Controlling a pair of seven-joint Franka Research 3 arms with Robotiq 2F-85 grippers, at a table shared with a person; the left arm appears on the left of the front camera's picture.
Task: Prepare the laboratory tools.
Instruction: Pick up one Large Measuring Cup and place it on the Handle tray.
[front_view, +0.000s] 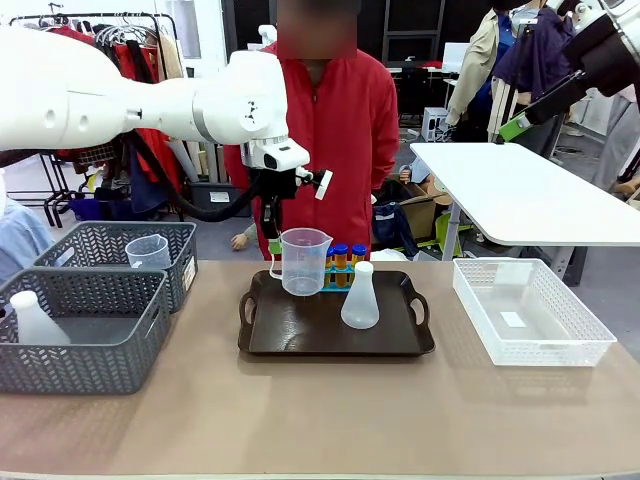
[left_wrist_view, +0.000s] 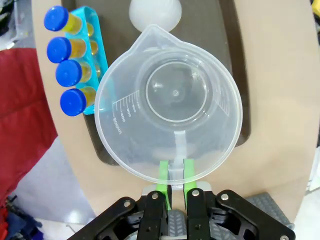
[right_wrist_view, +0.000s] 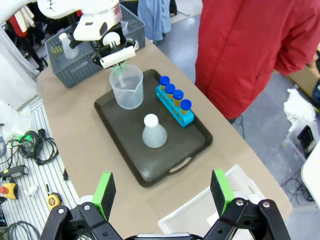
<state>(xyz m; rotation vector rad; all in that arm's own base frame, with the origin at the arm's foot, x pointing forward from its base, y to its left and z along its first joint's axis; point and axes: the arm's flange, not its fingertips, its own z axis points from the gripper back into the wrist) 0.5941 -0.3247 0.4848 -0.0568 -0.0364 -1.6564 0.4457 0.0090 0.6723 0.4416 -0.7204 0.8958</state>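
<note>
Across the tabletop (front_view: 330, 420) in the front view, the left pincer (front_view: 272, 240) is gripping the handle of the clear measuring beaker (front_view: 304, 262), which is hanging over the dark tray (front_view: 335, 330) near the conical flask (front_view: 360, 297). Looking down from the left wrist, green pads (left_wrist_view: 164, 172) are pinching the handle, with four blue-capped tubes (left_wrist_view: 67, 74) standing in the blue rack (left_wrist_view: 95, 45) beside it. From the right wrist, the right pincer (right_wrist_view: 162, 191) is gaping wide, gripping nothing, high up and well away from the tray.
</note>
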